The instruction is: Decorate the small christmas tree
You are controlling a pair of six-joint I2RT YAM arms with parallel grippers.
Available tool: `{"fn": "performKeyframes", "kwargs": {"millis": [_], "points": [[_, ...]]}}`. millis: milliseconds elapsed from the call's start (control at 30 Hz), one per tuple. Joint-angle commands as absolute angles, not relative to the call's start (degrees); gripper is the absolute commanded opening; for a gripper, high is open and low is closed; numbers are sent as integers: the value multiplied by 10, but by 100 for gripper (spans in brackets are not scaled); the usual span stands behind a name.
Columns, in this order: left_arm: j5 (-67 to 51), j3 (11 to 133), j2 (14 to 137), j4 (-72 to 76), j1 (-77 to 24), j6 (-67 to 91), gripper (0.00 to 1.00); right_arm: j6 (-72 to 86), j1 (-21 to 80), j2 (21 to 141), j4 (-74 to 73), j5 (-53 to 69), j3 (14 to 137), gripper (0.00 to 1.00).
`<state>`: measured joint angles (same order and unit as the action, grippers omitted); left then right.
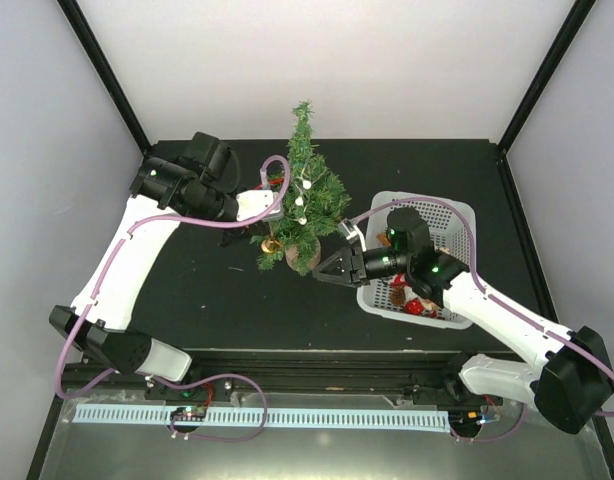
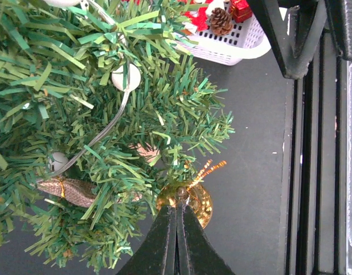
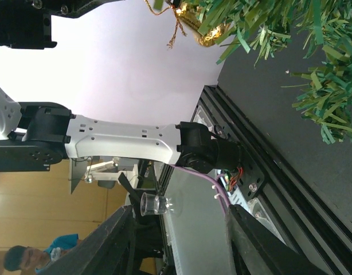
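Note:
The small christmas tree [image 1: 307, 200] stands upright at mid-table, with a white bead garland [image 2: 126, 76] and a brown cone ornament [image 2: 70, 191] on its branches. A gold bauble [image 2: 194, 201] with a glittery gold loop sits at the edge of the low branches. My left gripper [image 2: 177, 211] is shut on the bauble at its top cap. From above, the bauble [image 1: 271, 245] is at the tree's lower left. My right gripper [image 1: 332, 264] is open and holds nothing, just right of the tree's pot [image 1: 299, 254]. In the right wrist view, its fingers [image 3: 110, 240] are empty, with my left arm beyond.
A white slotted basket [image 1: 457, 212] stands right of the tree, under the right arm. It holds a pine cone [image 2: 221, 20] and red ornaments [image 2: 240, 8]. The black table's front rail [image 2: 319, 172] runs along its near edge. Black frame posts rise at the back corners.

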<state>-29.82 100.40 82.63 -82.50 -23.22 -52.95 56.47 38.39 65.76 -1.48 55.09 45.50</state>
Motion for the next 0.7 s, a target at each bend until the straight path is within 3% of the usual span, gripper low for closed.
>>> {"fn": "performKeyframes", "kwargs": {"millis": [0, 667], "points": [[-272, 1028, 834, -808, -230, -541, 2, 565, 380, 651, 2, 546, 451, 45], [-253, 1030, 847, -739, -229, -537, 1, 569, 380, 661, 18, 552, 437, 45]]}}
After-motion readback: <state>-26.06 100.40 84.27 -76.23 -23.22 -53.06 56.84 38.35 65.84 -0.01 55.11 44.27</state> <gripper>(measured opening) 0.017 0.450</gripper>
